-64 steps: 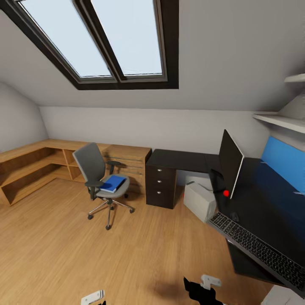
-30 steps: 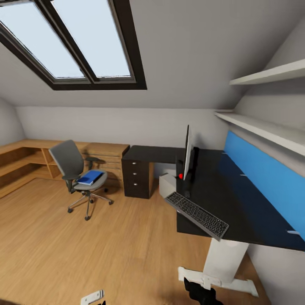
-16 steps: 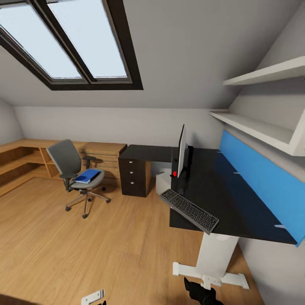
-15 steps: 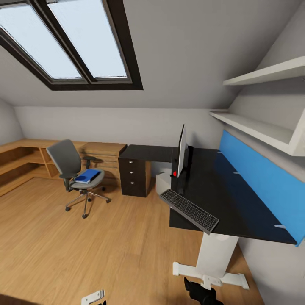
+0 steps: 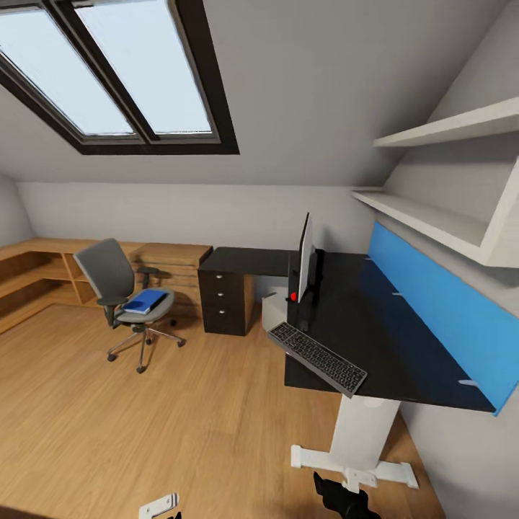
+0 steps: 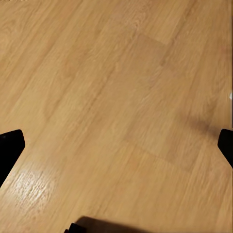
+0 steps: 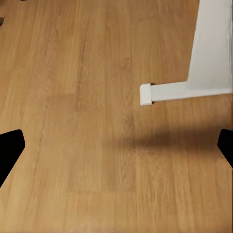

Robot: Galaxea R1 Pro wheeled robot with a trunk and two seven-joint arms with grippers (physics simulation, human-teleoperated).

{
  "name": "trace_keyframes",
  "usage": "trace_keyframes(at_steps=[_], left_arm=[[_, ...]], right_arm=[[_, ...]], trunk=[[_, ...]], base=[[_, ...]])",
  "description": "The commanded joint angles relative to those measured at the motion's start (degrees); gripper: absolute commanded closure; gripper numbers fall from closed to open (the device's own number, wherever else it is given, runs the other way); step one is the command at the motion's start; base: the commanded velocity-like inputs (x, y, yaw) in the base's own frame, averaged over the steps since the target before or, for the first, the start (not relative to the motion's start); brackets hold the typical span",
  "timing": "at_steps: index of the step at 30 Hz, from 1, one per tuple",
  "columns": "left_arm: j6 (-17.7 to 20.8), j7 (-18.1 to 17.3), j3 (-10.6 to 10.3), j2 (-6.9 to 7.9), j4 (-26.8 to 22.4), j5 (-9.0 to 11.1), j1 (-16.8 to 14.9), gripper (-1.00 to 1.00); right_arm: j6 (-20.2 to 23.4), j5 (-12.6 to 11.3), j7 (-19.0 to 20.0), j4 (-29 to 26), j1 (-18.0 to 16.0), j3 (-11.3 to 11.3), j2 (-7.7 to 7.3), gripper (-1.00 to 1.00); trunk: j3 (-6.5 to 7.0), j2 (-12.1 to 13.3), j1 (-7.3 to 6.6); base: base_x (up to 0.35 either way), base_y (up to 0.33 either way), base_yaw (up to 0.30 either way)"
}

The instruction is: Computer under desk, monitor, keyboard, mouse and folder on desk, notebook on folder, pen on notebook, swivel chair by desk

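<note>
Two tools hang low at the near edge of the head view, the left tool [image 5: 160, 506] and the right tool [image 5: 344, 497], both over bare floor and well apart from any task thing. The folder [image 5: 143, 300] lies flat on the seat of the swivel chair [image 5: 119, 288], far and to the left, so by my reading the left arm is the nearer one. The tabletop [image 5: 375, 331] stands to the right, with the monitor [image 5: 303, 256] edge-on and the keyboard [image 5: 317, 357] slanting along its near left edge, overhanging.

Left wrist view: the left tool's fingertips [image 6: 9, 150] stand wide apart, gripping nothing, wood floor [image 6: 121, 97] between.

Right wrist view: that tool's fingertips [image 7: 9, 150] are equally spread and empty, with the tabletop's white leg [image 7: 208, 53] just beyond.
</note>
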Motion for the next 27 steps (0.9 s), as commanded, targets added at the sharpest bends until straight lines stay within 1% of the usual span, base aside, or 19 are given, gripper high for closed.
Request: trace_keyframes(at_steps=[1,2,7,18,27], left_arm=[[-0.2,0.0,0.2,-0.01,0.0,0.1,0.0,-1.00],[-0.2,0.1,0.2,-0.01,0.0,0.1,0.0,-1.00],[-0.2,0.1,0.2,-0.01,0.0,0.1,0.0,-1.00],[-0.3,0.1,0.2,0.22,0.0,0.1,0.0,-1.00],[-0.2,0.0,0.2,0.21,0.0,0.1,0.0,-1.00]], right_arm=[[-0.2,-0.5,0.5,0.1,-0.1,-0.3,0.00,-1.00],[-0.3,-0.6,0.5,0.1,-0.1,-0.3,0.00,-1.00],[-1.6,-0.5,0.5,0.1,-0.1,-0.3,0.00,-1.00],[-2.5,-0.5,0.4,0.1,-0.1,-0.3,-0.01,-1.00],[-2.5,-0.5,0.5,0.1,-0.1,-0.3,-0.21,-1.00]], trunk=[[0.06,0.3,-0.19],[0.24,0.7,-0.41],[0.24,0.7,-0.41],[0.24,0.7,-0.41],[0.24,0.7,-0.41]], base=[[0.000,0.000,-0.188],[0.000,0.000,-0.200],[0.000,0.000,-0.115],[0.000,-0.009,-0.020],[0.000,-0.233,-0.001]])
